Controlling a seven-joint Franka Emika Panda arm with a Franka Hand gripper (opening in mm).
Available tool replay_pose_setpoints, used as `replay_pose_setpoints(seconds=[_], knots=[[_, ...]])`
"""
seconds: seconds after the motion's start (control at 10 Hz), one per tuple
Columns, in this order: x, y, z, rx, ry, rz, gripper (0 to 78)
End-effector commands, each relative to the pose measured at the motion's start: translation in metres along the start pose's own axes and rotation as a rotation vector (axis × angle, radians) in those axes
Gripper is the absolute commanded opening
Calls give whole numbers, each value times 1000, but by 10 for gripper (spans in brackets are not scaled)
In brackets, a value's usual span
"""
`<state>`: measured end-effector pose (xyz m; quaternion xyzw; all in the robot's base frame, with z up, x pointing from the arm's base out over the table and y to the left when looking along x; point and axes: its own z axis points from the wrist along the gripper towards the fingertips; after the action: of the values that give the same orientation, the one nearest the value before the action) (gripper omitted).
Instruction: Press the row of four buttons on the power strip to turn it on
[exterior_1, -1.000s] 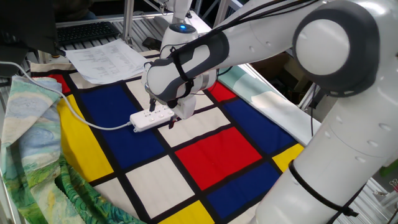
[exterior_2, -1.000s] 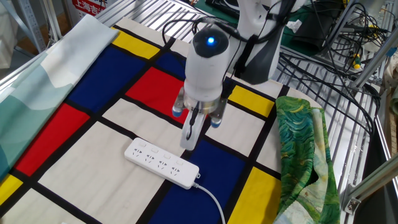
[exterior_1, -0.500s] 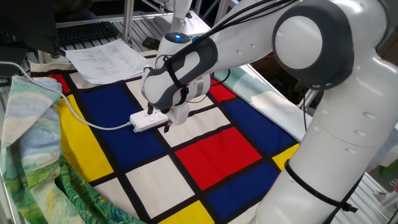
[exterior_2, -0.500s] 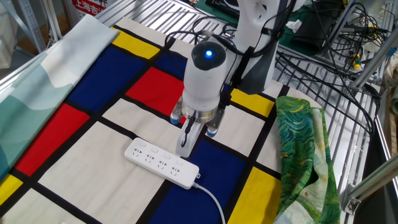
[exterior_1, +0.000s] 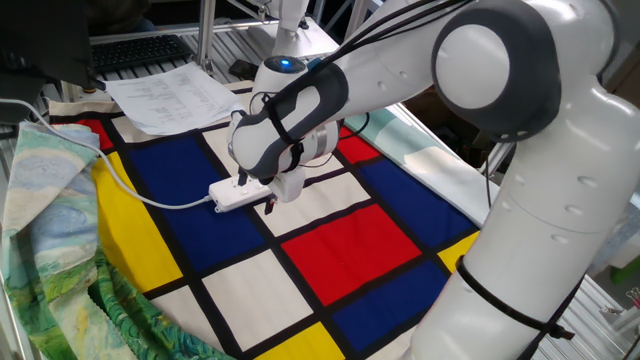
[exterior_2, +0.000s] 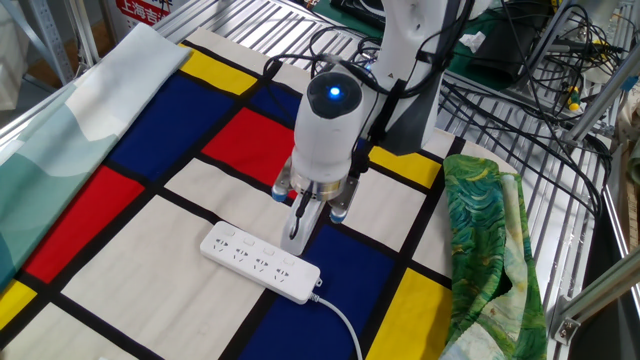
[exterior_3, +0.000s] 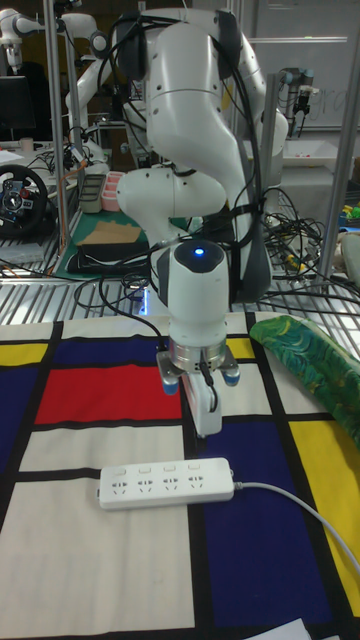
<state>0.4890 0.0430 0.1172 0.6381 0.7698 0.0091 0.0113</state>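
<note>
white plastic: the power strip (exterior_2: 261, 263) lies on your left, on a pale square of the checked cloth (exterior_2: 120, 290).
buttons: the row of four buttons (exterior_3: 168, 467) sits along its far edge.
claw: the gripper (exterior_2: 297, 237) has dropped lower since a second ago and now hangs just above the buttons; you cannot tell its finger state.
meaning: the first press looks imminent.

The white power strip (exterior_3: 167, 483) lies flat on the checked cloth, its row of four buttons (exterior_3: 169, 467) facing up.
</note>
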Motion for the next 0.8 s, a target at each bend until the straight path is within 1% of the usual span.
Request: replay_pose_setpoints(seconds=[0.1,0.3,0.6,0.8], knots=[[-7,1,8,-13,5,-1,774],[-8,0,13,-16,4,-15,774],[-9,0,15,-23,13,0,774],[-10,1,17,-29,12,3,774]])
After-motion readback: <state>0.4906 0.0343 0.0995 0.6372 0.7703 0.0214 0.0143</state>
